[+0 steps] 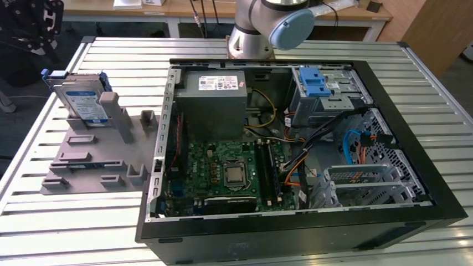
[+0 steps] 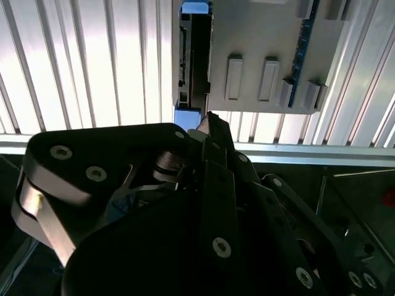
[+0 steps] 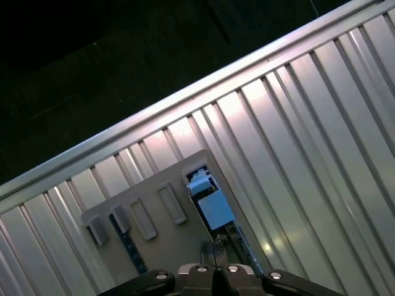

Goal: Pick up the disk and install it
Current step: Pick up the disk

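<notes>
The disk (image 1: 77,100) stands on edge in a slot of the grey stand (image 1: 88,160), beside the open computer case (image 1: 296,138) — probably so its thin sides are free for a pinch. In the second wrist view the gripper (image 2: 210,123) hangs high over the table, pointing down. Its jaws are drawn together on nothing — the disk lies ahead of their tips, well apart.

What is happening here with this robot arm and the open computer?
The disk has not been picked up yet. It stands on edge in the grey stand, which sits on the table at the exterior view's left of the open computer case. In the second wrist view the gripper hovers over the disk, shut and holding nothing.
</notes>
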Motion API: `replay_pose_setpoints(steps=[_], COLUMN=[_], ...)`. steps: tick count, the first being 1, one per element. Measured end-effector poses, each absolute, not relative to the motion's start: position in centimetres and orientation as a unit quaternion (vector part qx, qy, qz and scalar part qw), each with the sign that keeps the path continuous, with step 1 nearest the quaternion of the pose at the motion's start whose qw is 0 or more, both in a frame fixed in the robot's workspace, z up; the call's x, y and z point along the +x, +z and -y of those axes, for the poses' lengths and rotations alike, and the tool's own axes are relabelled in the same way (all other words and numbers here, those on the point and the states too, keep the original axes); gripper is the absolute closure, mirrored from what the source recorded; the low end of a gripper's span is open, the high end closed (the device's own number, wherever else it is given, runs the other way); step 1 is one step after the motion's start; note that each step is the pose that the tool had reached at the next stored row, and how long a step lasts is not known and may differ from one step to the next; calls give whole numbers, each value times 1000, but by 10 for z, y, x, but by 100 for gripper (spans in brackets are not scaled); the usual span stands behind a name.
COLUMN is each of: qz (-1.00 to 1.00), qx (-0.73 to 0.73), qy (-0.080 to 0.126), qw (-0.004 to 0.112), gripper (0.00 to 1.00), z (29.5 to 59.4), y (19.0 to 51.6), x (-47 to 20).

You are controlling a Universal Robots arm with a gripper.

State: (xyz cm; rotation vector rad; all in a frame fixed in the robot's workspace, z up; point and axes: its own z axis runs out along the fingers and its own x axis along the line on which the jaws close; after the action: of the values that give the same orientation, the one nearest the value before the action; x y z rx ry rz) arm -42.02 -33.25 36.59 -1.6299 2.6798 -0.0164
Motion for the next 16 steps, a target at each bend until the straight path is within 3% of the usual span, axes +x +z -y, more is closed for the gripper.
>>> replay_pose_setpoints(steps=[12, 16], qz=[-807, -805], qx=[-591, -593], qy=[-5, -5], qw=[3, 3], gripper=[89, 71], z=[333, 331], y=[365, 365], x=[-423, -424])
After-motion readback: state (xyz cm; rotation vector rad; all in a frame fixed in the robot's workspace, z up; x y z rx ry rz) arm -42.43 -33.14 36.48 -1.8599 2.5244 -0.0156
